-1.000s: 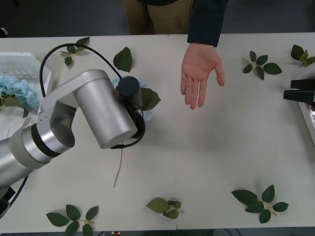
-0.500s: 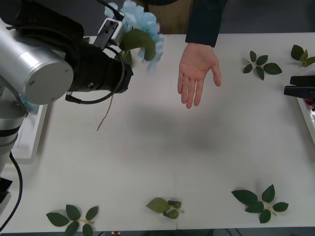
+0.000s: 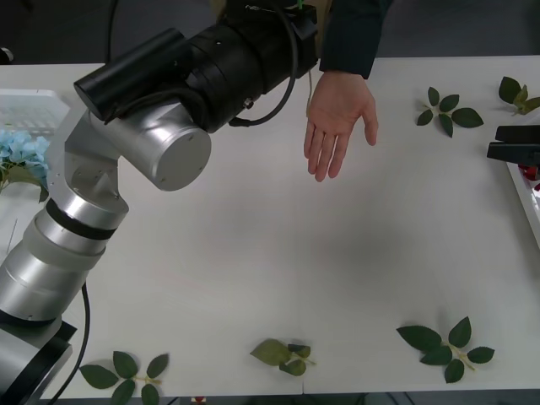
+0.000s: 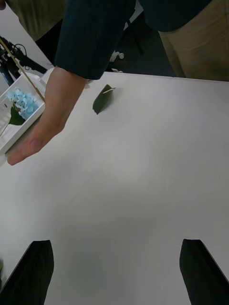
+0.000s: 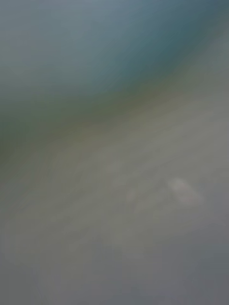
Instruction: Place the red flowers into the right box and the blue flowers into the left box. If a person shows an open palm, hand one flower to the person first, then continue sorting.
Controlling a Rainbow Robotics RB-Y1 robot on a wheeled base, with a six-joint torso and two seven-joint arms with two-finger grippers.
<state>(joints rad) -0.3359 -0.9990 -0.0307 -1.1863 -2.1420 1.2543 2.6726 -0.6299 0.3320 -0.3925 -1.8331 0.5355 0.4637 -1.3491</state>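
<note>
Front: left arm has swung up off the table toward the open hand (image 3: 340, 118), so giving comes first; left gripper (image 3: 291, 13) at far edge, grip cannot be told; thin flower stem (image 3: 310, 80) hangs beside the palm, end down | Right wrist: stem slants long-ways past the person's wrist; right gripper (image 4: 114, 248) spread wide, waiting | Left wrist: nothing can be told

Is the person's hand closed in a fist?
No, the person's hand lies open over the table, palm up with its fingers spread.
</note>
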